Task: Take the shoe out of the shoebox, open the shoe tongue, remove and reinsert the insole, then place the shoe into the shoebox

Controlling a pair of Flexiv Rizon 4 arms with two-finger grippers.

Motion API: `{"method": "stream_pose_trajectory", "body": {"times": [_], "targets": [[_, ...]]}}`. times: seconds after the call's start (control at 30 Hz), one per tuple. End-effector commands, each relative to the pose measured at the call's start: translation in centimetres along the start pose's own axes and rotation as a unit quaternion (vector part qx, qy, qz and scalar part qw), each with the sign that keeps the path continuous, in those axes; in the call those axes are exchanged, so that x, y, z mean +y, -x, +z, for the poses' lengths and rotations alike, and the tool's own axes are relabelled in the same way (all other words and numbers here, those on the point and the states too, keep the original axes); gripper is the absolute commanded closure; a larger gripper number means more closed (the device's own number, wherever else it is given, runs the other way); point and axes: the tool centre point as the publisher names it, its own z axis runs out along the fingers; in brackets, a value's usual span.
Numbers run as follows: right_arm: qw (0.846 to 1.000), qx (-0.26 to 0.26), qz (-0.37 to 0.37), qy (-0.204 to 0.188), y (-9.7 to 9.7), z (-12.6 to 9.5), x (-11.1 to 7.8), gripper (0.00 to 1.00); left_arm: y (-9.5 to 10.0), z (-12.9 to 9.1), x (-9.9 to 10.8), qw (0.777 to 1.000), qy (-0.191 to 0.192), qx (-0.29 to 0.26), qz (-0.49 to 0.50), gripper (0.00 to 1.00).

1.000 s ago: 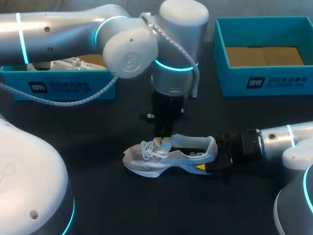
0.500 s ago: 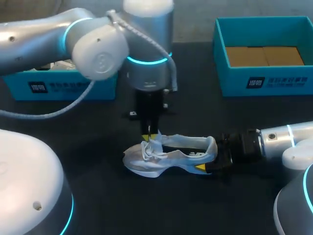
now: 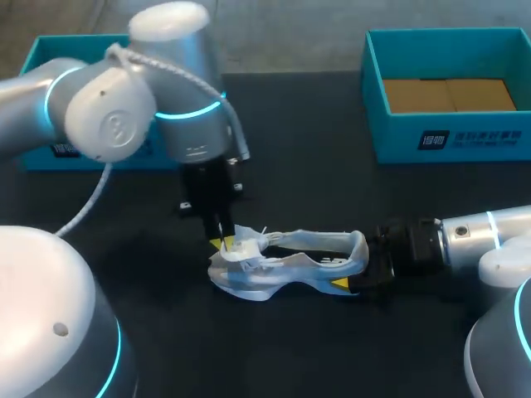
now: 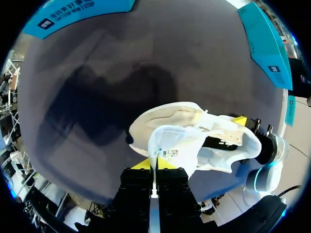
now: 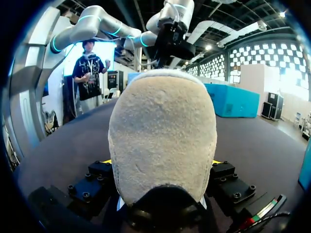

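Only the left wrist view shows the pinch. The left gripper (image 4: 156, 164) has its fingers pressed together, yellow tips side by side, clenched on the edge of the tongue (image 4: 176, 145). The tongue is thin white fabric with a small printed label, drawn up toward the gripper. The head view can't resolve this. It only shows the left gripper (image 3: 222, 242) tip-down at the lace end of the shoe (image 3: 286, 265).

Only the right wrist view shows the heel (image 5: 163, 131) wedged between the fingers of the right gripper (image 5: 163, 161). Black finger blocks sit against it on both sides, with a yellow sliver at each flank, so it is grasping the heel. The heel surface is beige, fuzzy and felt-like, with a rounded top and a white rim. In the head view the right gripper (image 3: 363, 267) is just a dark block at the shoe's back end.

Poses: the left arm (image 3: 108, 116) comes in from the left, wrist slightly tilted, fingers angled steeply down. The right arm (image 3: 473, 240) lies low and roughly level along the table (image 3: 274, 348).

The shoe sits upright on the dark table, spanning the gap between the two grippers and outside both boxes. It has a white-grey upper, loose white laces (image 3: 249, 249) under the left gripper, and an open collar.

An open teal shoebox (image 3: 448, 137) with a brown cardboard floor stands well beyond the right gripper. A second shoebox (image 3: 75, 41), also teal, is behind the left arm and mostly hidden.
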Motion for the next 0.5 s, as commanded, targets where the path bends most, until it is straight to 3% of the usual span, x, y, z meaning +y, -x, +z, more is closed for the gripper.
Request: {"method": "stream_pose_trajectory", "body": {"times": [0.03, 0.5], "targets": [[1.0, -0.001, 0.0, -0.002, -0.1, 0.1, 0.0, 1.0, 0.5, 1.1, -0.5, 0.993, 0.01, 0.117, 0.008, 1.0], [1.0, -0.001, 0.0, -0.002, -0.1, 0.1, 0.0, 1.0, 2.5, 3.1, -0.3, 0.996, 0.006, 0.07, 0.048, 1.0]]}}
